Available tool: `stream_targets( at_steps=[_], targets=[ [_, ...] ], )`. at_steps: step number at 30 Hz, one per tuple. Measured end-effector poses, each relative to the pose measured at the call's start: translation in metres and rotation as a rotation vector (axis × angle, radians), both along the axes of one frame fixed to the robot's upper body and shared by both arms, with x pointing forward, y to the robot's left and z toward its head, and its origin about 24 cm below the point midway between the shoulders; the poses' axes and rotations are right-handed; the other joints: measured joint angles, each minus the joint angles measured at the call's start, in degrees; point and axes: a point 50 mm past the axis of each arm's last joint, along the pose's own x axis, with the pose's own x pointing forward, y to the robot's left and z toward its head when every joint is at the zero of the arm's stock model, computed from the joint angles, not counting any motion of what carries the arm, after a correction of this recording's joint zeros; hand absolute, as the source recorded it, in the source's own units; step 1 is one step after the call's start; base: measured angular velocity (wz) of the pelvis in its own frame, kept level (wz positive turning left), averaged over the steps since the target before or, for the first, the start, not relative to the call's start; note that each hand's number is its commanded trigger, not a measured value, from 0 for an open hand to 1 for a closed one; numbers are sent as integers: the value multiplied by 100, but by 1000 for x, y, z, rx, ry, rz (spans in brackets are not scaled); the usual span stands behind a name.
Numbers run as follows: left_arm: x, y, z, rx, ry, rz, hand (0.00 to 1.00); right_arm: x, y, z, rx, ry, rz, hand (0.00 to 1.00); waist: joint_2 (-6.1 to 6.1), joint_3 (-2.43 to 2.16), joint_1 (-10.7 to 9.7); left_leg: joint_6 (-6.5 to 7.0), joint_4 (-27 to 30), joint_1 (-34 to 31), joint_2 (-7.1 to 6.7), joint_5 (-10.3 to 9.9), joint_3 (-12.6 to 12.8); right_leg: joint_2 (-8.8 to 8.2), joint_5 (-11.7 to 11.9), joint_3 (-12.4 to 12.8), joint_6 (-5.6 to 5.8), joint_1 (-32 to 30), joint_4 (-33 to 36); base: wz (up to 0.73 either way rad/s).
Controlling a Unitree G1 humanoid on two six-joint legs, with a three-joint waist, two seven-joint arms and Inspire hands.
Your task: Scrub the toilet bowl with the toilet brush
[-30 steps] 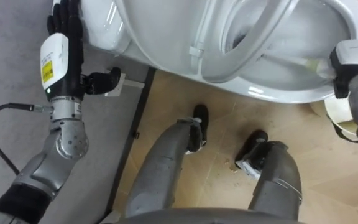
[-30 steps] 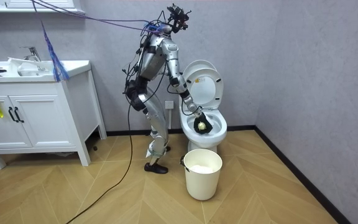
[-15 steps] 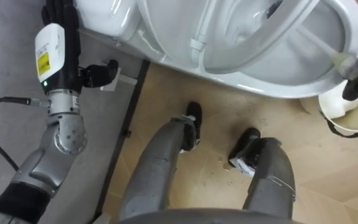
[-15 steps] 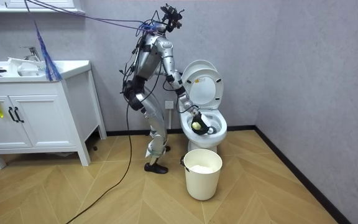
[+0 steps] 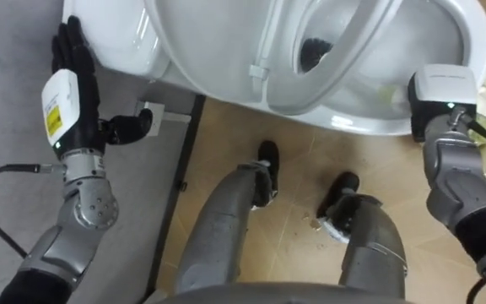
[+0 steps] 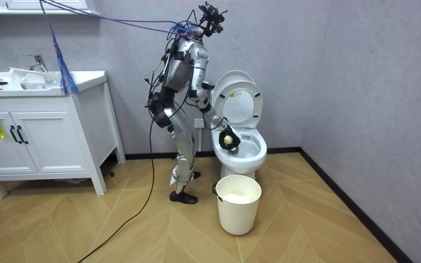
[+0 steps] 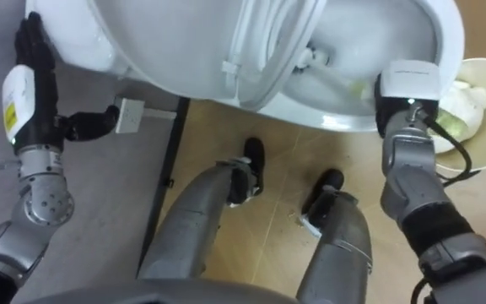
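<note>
**Right hand back at the bowl's near rim**

Since half a second ago the right hand point(image 5: 441, 97) has pulled a little up and toward the robot, from over the bowl's middle to its near rim, as the room view shows. It is clenched round the pale green grip of the toilet brush point(image 7: 354, 84). From the hand the brush's white shaft runs up and to its left into the bowl of the toilet point(image 5: 369, 122), and the far end lies close by the raised seat point(image 6: 241, 104). Just past the right hand's outer side a cream bucket point(image 6: 238, 208) stands on the wooden floor.

The left hand point(image 5: 70, 93) has stayed put and released, its straight fingers point(image 5: 70, 42) laid along the toilet's outer side. Its thumb sticks out toward a small white fitting point(image 5: 157, 114). The robot stands at the room view's left of the toilet, bent over it.
</note>
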Motion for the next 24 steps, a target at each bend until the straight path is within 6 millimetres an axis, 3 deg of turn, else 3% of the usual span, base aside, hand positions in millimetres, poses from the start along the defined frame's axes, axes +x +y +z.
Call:
stream_targets(
  at_steps=[4, 6, 7, 8, 9, 13, 15, 18, 22, 24],
  targets=[
    [-1, 2, -2, -21, 0, 19, 0, 0, -13, -2, -50, 7, 2, 100, -16, 12, -39, -10, 77, 17, -64, -4, 4, -106, -106, -17, 2, -3, 193, 15],
    [1, 4, -3, -30, 15, 6, 0, 5, -38, -4, -71, 36, -21, 100, -91, 65, -23, -7, 150, 11, -139, -4, 42, -241, -217, 3, 20, -48, 378, 19],
    [2, 4, -3, -26, 14, -3, 0, 9, -44, -2, -62, 35, -36, 100, -146, 87, -41, -7, 154, -7, -163, -4, 40, -270, -242, 16, 14, -91, 409, 12],
    [6, 2, 1, -21, -3, -16, 0, 15, -56, 5, -29, 24, -63, 100, -234, 139, -23, -5, 171, -48, -225, -3, 34, -342, -300, 70, 13, -201, 553, 12],
    [8, 3, 5, -17, -19, -26, 0, 19, -61, 7, 38, 20, -78, 100, -374, 165, -44, -4, 230, -101, -278, -2, 28, -420, -370, 106, 1, -298, 705, 16],
    [16, 1, 22, -8, -94, -48, 0, 28, -77, 16, 242, -62, -210, 100, -663, 184, -206, 59, 256, -323, -452, 84, -1, -704, -495, 94, -12, -620, 1078, 30],
    [19, -3, 28, 4, -115, -74, 0, 32, -93, 28, 337, -140, -329, 100, -680, 192, -222, 110, 357, -460, -507, 123, 6, -811, -495, 113, 10, -758, 1229, 16],
    [22, -7, 31, 18, -123, -104, 0, 30, -110, 37, 262, -145, -371, 100, -690, 190, -209, 194, 393, -508, -537, 153, 76, -896, -474, 133, 62, -821, 1290, 1],
    [23, -8, 29, 53, -118, -111, 0, 30, -111, 38, 165, -120, -325, 100, -687, 181, -178, 249, 337, -484, -527, 157, 104, -878, -402, 144, 82, -799, 1261, -7],
    [26, -9, 26, 54, -105, -117, 0, 37, -95, 38, 81, -102, -220, 100, -609, 163, 14, 245, 277, -435, -432, 175, 118, -673, -250, 150, 62, -725, 1026, -31]
  ],
)
